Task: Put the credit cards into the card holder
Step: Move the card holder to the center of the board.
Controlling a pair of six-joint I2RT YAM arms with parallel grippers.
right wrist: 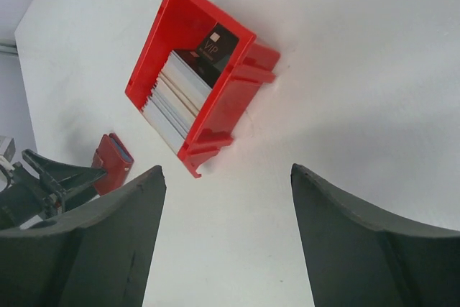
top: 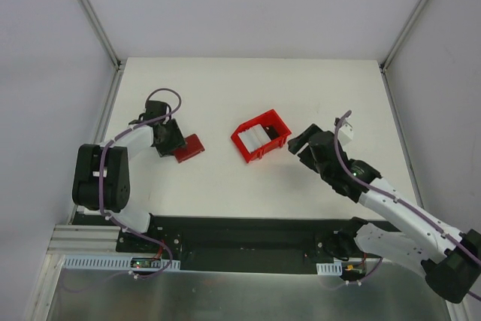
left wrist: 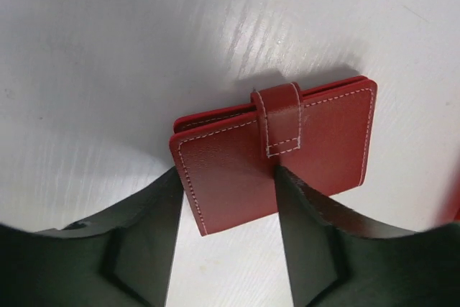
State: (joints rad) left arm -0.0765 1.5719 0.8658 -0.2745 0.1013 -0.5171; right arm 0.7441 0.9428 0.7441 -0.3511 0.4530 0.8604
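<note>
The card holder point(top: 190, 148), a shut red wallet with its tab fastened, lies flat on the white table. In the left wrist view its near left corner point(left wrist: 230, 185) sits between the fingers of my left gripper point(left wrist: 226, 170). One finger is against its left edge and the other overlaps its face below the tab. I cannot see whether they press on it. The credit cards point(right wrist: 180, 95) stand stacked in a red bin point(right wrist: 233, 102), whitish ones with a dark VIP card point(right wrist: 215, 52) behind. My right gripper point(right wrist: 226, 170) hangs open right of the bin, nothing between its fingers.
The red bin point(top: 239, 139) stands mid-table between both arms. The card holder point(right wrist: 111, 162) and the left gripper point(top: 174, 143) lie to its left, the right gripper point(top: 301, 144) to its right. Grey walls border the table on three sides.
</note>
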